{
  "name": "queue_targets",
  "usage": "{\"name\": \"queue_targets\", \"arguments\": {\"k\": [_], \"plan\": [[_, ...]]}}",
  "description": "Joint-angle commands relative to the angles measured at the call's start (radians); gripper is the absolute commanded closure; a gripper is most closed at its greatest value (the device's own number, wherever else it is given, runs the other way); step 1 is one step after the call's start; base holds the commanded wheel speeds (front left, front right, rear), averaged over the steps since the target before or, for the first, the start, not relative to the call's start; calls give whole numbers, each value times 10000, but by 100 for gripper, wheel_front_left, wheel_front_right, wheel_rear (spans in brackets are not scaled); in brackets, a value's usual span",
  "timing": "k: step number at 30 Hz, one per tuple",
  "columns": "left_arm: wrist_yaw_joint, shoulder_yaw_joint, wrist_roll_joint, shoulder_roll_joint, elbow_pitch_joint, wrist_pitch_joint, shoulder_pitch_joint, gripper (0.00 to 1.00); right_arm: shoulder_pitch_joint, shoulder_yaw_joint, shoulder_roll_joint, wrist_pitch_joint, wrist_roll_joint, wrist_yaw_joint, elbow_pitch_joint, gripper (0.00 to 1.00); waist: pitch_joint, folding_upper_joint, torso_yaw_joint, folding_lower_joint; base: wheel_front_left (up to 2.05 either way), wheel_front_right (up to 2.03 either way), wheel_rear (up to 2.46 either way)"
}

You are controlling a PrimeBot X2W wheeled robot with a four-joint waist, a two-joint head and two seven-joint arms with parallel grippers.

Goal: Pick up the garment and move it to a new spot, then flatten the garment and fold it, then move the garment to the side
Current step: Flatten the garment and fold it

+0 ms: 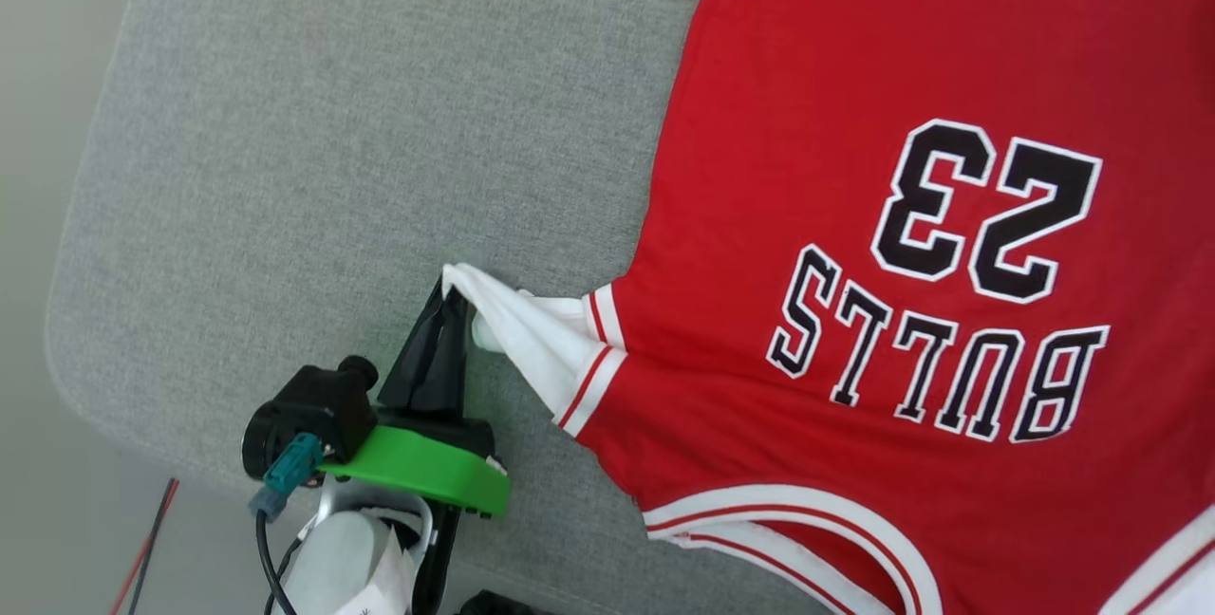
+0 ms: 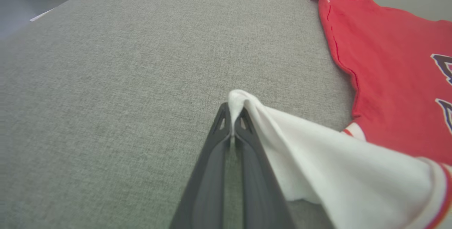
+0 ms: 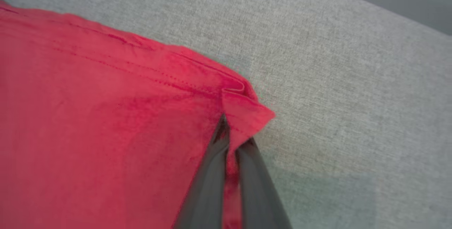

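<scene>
Observed: a red jersey T-shirt (image 1: 807,169) with short white sleeves, striped trim and a black "BULLS 23" print lies print-up and mostly flat on the grey fabric-covered tabletop (image 1: 332,121). It occupies the right part of the head view. Its long axis runs from the collar, on the robot's side, to the hem at the far side.

The left gripper (image 1: 456,297) stands to the left of the shirt body. Its two dark fingers (image 2: 212,158) are pressed together on the tip of the white sleeve (image 1: 532,335), which is drawn out sideways from the shoulder and lifted slightly off the cloth surface.

The right gripper (image 3: 235,133) has its fingers (image 3: 208,179) clamped on a stitched hem corner, with red cloth pinched between them.

Assessment: flattening is in hand. The sleeve lies crosswise to the long axis, so further tension should go outward to the left.
</scene>
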Motion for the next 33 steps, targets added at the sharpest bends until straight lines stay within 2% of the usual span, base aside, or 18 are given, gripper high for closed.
{"name": "queue_targets", "arguments": {"k": [1, 7, 8, 11, 16, 21, 26, 33], "plan": [[-52, 152, 117, -60, 98, -59, 147, 100, 403, 248, 128, -166, 148, -7, 129, 100, -624, 0, -463, 0, 0, 0, 0], [-131, 487, 341, -3, 313, -59, 594, 100, 904, 1017, -278, -1182, 846, -7, -362, 100, -1794, 0, -934, 0, 0, 0, 0], [-155, 647, 401, 57, 354, -59, 871, 100, 1487, 1465, -727, -1512, 1344, -7, -950, 100, -2317, 0, -1209, 0, 0, 0, 0], [-177, 758, 478, 140, 414, -59, 1173, 100, 2240, 1805, -1391, -1931, 1948, -7, -1689, 100, -2804, 0, -1463, 0, 0, 0, 0], [-189, 863, 585, 257, 504, -59, 1600, 100, 3924, 1850, -2409, -2682, 2741, -7, -2965, 100, -3423, 0, -1816, 0, 0, 0, 0], [-170, 963, 645, 389, 550, -59, 1942, 100, 6464, 1313, -3202, -3271, 3291, -7, -4218, 100, -3902, 0, -2147, 0, 0, 0, 0], [-135, 1082, 642, 483, 556, -59, 2226, 100, 8866, 148, -3289, -3607, 3482, -7, -4902, 100, -4151, 0, -2483, 0, 0, 0, 0], [-104, 1167, 606, 514, 562, -59, 2444, 100, 12187, -1635, -2310, -3364, 3392, -7, -5559, 100, -4287, 0, -2791, 0, 0, 0, 0]]}}
